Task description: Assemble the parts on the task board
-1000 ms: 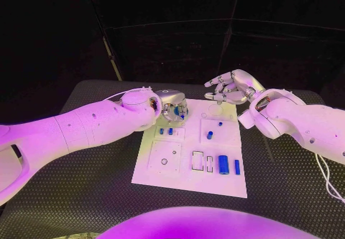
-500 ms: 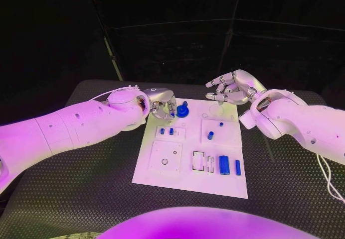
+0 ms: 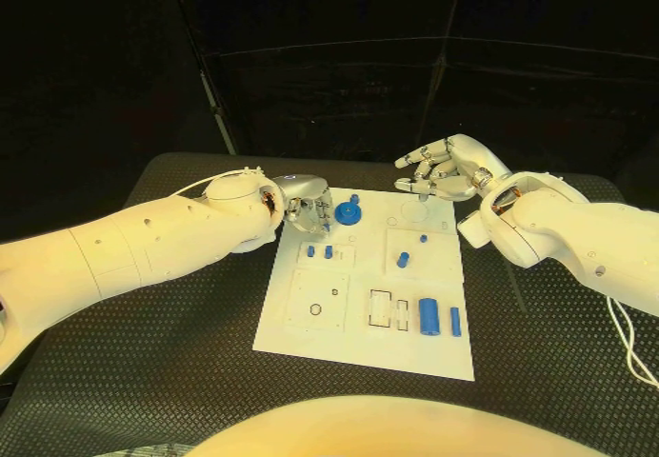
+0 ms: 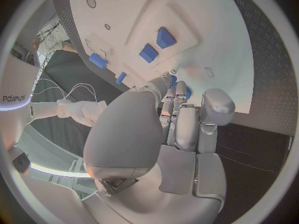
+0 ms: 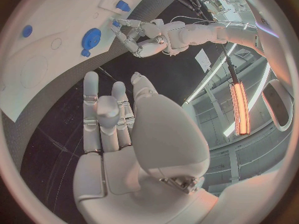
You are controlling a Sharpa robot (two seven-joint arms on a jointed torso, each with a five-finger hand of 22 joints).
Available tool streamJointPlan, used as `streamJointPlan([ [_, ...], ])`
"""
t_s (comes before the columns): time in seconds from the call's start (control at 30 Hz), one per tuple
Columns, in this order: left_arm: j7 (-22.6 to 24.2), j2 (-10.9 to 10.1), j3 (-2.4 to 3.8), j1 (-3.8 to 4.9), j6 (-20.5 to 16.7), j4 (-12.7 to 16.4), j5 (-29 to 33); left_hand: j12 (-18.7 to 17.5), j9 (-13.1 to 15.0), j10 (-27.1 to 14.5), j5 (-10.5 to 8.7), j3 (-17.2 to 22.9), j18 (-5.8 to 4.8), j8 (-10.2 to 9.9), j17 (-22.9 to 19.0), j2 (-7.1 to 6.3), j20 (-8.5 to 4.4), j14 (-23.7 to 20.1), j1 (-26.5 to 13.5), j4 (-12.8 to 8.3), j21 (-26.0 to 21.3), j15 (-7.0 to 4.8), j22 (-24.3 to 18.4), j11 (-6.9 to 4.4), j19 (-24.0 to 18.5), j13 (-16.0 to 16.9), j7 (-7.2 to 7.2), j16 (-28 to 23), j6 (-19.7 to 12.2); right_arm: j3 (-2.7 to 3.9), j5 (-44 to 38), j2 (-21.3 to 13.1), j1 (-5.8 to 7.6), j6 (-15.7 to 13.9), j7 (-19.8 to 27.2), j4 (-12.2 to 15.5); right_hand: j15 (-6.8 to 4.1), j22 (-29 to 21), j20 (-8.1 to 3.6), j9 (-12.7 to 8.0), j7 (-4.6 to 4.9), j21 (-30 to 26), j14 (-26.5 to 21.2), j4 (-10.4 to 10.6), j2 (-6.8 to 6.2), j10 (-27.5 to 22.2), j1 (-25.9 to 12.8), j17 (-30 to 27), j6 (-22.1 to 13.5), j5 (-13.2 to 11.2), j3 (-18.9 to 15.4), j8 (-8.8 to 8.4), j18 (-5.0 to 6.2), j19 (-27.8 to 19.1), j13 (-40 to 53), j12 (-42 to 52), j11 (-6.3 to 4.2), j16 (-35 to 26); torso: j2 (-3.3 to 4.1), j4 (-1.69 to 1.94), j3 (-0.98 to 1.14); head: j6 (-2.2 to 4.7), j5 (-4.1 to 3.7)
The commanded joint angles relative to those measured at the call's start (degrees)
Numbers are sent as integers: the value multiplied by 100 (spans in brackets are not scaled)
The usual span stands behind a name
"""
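Observation:
The white task board (image 3: 360, 328) lies in the middle of the table. A round blue part (image 3: 349, 211) stands near its far left corner, also seen in the right wrist view (image 5: 91, 38). My left hand (image 3: 305, 213) hovers just left of that part at the board's edge, fingers pointing down and holding a small blue part. Two small blue parts (image 3: 319, 251) sit in a recess below it, and another (image 3: 403, 257) stands to the right. A blue cylinder (image 3: 428, 312) and a thin blue pin (image 3: 454, 321) lie near the front right. My right hand (image 3: 442, 167) hangs above the far right corner, fingers spread, empty.
Black ribbed table (image 3: 165, 343) surrounds the board on all sides. A white cable (image 3: 621, 333) trails along my right arm. Empty recesses (image 3: 319, 307) show on the board's left half.
My left hand has drawn back to the left off the round blue part, which now stands uncovered on the board. The right hand has hardly moved.

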Motion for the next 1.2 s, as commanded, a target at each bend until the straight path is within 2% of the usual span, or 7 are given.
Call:
streamJointPlan([
  [0.03,-74,19,7,4,202,-44,143,-39,-5,41,10,32,-83,-23,-10,-38,4,179,-40,8,27,-15,3,-11,-5,-8,-11,23,45,3,16,-6,10,26,53,11,0,-10,1,0,-9,-33,-1,37,26,-43,7,-2,-18,15,-2,31,28,42,-5,30,-8,-29,-2,-7,2,1,0],
  [0.6,-100,69,7,0,398,-96,333,-61,-10,54,8,33,-82,-38,-25,-52,7,174,-73,21,22,-12,4,-7,-13,-6,-7,18,50,3,16,-4,10,23,52,12,0,-10,1,0,-9,-33,-1,37,26,-43,7,-2,-18,15,-2,31,28,42,-5,30,-8,-29,7,1,-3,0,-7],
  [1.2,-104,85,7,-1,423,-100,400,-72,-5,121,8,53,-86,-33,-36,-49,7,169,-71,7,48,-20,39,-24,-12,5,-22,20,108,3,16,5,10,25,55,4,0,-10,1,0,-9,-33,-1,37,26,-43,7,-2,-18,15,-2,31,28,42,-5,30,-8,-29,5,-1,0,-13,-8],
])
